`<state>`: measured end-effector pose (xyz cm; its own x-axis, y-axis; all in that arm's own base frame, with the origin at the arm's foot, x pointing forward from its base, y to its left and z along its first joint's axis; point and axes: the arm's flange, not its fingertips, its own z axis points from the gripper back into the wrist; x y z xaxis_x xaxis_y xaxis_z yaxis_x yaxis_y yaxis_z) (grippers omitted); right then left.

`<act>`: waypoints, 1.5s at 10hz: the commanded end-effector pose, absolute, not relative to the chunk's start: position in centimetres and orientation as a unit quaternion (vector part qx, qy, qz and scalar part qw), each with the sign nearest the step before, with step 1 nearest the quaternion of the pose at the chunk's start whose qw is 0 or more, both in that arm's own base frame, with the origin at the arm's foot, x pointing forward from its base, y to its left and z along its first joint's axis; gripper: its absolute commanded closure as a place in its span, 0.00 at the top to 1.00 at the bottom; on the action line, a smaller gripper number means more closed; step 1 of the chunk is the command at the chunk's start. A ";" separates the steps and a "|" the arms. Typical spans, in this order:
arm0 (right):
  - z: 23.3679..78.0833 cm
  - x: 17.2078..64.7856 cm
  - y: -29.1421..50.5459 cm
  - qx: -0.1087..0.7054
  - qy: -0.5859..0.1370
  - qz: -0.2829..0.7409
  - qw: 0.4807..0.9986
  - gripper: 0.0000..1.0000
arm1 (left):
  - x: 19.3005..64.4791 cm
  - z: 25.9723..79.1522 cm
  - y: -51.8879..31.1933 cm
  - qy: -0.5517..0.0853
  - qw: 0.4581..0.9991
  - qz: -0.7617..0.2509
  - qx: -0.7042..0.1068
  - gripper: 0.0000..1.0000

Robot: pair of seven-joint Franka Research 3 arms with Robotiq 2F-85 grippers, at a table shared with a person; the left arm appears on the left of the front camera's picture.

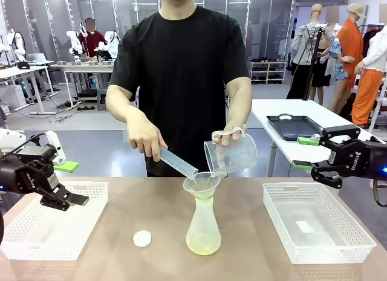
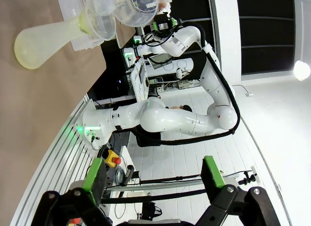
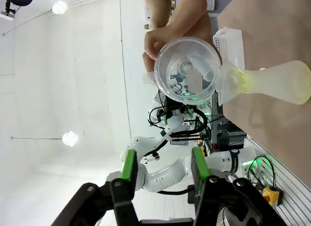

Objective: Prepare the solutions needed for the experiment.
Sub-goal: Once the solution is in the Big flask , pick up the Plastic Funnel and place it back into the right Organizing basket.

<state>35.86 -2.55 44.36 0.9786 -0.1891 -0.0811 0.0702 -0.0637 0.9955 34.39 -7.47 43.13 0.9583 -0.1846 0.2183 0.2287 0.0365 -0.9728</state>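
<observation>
Table centre is blocked for you: conical flask (image 1: 203,232) stands there, funnel (image 1: 201,185) in neck. No way in from above: person's hands (image 1: 144,136) hold measuring cylinder (image 1: 176,161) and measuring jug (image 1: 233,153) tilted over funnel. White cap (image 1: 142,238) lies on table just left of flask. Left basket (image 1: 36,229) and right basket (image 1: 329,249) fill table ends. Bare table strips between flask and each basket are open. Your left gripper (image 1: 71,183) and right gripper (image 1: 305,153), jaws apart, sit well clear of flask.
</observation>
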 end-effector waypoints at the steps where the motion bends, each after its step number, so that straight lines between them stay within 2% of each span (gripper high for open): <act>1: 44.7 35.7 -2.7 0.722 -0.045 -0.093 0.684 0.84 | 34.3 43.5 -7.5 -0.018 0.719 -0.144 -0.680 1.00; 15: 44.7 35.7 -2.7 0.722 -0.045 -0.093 0.684 0.84 | 34.3 43.5 -7.5 -0.018 0.719 -0.144 -0.680 1.00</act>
